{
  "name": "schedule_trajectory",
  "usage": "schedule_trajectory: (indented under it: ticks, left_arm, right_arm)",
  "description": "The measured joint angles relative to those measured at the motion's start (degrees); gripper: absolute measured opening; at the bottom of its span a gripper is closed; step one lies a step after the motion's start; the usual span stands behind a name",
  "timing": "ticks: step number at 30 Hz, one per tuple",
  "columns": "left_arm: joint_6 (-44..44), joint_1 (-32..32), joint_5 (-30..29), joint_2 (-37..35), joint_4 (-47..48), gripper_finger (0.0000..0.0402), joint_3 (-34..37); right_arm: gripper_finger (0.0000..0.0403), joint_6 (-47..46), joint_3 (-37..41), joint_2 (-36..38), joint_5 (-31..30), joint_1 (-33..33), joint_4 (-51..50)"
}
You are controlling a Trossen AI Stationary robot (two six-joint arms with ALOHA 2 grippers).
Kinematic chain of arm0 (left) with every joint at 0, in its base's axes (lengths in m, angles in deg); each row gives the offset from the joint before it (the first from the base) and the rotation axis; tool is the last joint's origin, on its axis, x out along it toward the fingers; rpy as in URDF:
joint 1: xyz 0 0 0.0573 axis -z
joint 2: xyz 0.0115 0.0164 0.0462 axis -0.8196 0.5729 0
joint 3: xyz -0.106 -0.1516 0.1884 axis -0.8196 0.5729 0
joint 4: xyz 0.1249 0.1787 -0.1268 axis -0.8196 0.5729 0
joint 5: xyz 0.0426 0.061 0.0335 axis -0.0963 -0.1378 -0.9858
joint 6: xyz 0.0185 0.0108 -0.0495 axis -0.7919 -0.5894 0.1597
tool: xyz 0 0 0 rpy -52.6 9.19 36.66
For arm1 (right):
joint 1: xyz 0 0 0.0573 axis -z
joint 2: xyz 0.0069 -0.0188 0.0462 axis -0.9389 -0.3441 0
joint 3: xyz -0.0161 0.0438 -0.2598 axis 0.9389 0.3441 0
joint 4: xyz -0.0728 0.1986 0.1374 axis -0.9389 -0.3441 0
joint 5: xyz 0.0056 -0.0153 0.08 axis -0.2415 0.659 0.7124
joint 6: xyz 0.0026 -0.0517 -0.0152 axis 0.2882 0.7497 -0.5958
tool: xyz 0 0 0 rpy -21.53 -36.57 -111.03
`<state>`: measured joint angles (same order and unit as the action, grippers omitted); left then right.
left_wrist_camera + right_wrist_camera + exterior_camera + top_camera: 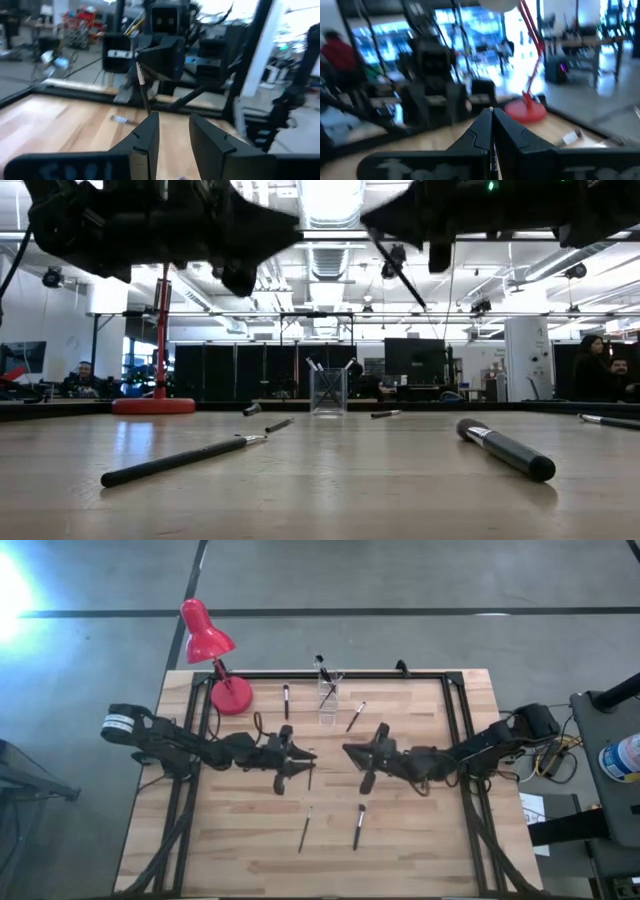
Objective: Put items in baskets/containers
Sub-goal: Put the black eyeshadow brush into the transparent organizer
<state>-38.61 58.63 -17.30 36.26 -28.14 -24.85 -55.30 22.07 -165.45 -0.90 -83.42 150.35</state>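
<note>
A few brushes stand in the clear holder [328,693]; several lie loose. Left gripper [306,756] is spread; right gripper [350,751] pinches a brush [400,272].

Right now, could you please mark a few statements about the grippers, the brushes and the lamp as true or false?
1. The left gripper is open and empty. True.
2. The right gripper is open. False: it is shut on a thin brush.
3. The clear holder has brushes standing in it. True.
4. The red lamp stands to the right of the holder. False: it stands to its left, at the table's far left corner.
5. No loose brushes lie on the table. False: several do.
</note>
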Motion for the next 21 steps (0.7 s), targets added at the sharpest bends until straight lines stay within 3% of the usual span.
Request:
schedule_trajectory:
  ticks: [5, 9, 21]
  left_arm:
    - [0.0, 0.0, 3.0, 1.9, -6.5, 0.0101, -1.1]
    - [0.1, 0.0, 3.1, 4.7, -6.1, 0.0101, -3.6]
    - [0.1, 0.1, 3.1, 11.0, -6.2, 0.0101, -10.3]
  right_arm:
    - [0.0008, 5.1, -0.2, -5.5, 3.2, -1.4, 16.2]
    - [0.0008, 7.1, -1.8, -10.5, 6.3, -1.5, 26.2]
    - [0.0008, 12.3, -9.3, -16.9, 7.9, -2.0, 28.0]
